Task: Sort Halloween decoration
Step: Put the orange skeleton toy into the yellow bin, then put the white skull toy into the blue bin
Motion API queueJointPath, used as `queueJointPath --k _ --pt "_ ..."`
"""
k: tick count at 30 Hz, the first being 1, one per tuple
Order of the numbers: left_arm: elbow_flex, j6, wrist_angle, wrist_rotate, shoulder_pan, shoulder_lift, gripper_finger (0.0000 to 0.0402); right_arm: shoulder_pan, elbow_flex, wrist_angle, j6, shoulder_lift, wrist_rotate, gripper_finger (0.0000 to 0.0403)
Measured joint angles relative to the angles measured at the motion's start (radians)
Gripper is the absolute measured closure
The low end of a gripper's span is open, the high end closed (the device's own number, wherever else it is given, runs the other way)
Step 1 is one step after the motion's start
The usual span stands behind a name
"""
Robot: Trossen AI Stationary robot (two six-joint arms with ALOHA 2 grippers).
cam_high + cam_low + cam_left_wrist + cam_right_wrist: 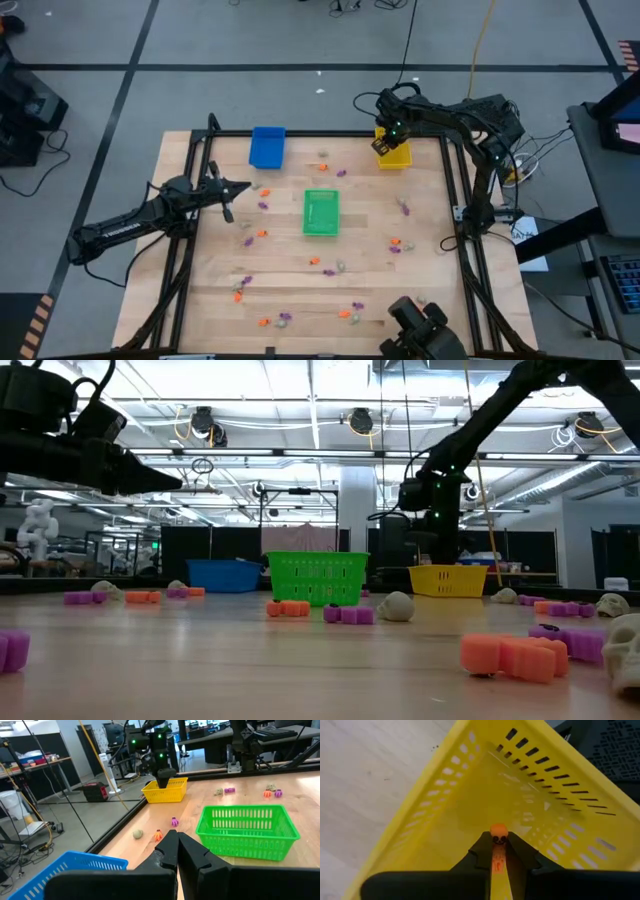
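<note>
Small orange [262,233], purple [248,240] and pale [397,606] Halloween trinkets lie scattered over the wooden table [280,270]. At the far right stands the yellow tray [397,156]. My right gripper [498,844] hangs over the inside of this tray [470,795], shut on one orange trinket [498,831]. The same gripper [437,510] shows above the tray [447,579] in the low view. My left gripper [240,187] waits level at the table's left side, shut and holding nothing, as its own view [177,851] shows. My right gripper pinches the orange trinket between its two fingertips. The trinket's round end [498,828] sticks out past the tips. The fingers come from above, pointing steeply down. The trinket is lifted clear, above the yellow tray's floor.
A blue tray [267,146] stands at the far left and a green tray [321,211] in the middle of the table. Black frame rails [470,250] run along the table's sides. A dark device [420,328] sits at the near edge.
</note>
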Motion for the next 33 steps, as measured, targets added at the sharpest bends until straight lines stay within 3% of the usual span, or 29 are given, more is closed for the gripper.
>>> queueJointPath --k 6,11,14,17,24,29,33 --pt "0.000 0.000 0.000 0.000 0.000 0.000 0.0397 -0.003 0.040 -0.047 -0.031 0.001 0.002 0.0319" --pt "0.000 0.000 0.000 0.000 0.000 0.000 0.0397 0.003 0.060 0.050 -0.092 0.001 0.007 0.0257" --pt "0.000 0.000 0.000 0.000 0.000 0.000 0.0397 0.009 0.061 0.090 -0.130 -0.006 0.007 0.0246" --pt "0.000 0.000 0.000 0.000 0.000 0.000 0.0397 0.017 0.061 0.071 -0.163 -0.048 0.006 0.0269" --pt "0.000 0.000 0.000 0.000 0.000 0.000 0.0397 0.087 0.048 0.053 -0.179 -0.227 -0.001 0.0393" --pt "0.000 0.002 0.008 0.000 0.000 0.000 0.0397 0.179 -0.093 0.253 -0.163 -0.350 -0.105 0.0399" --pt "0.000 -0.002 0.013 0.000 0.000 0.000 0.0397 0.244 -0.288 0.535 -0.142 -0.448 -0.160 0.0401"
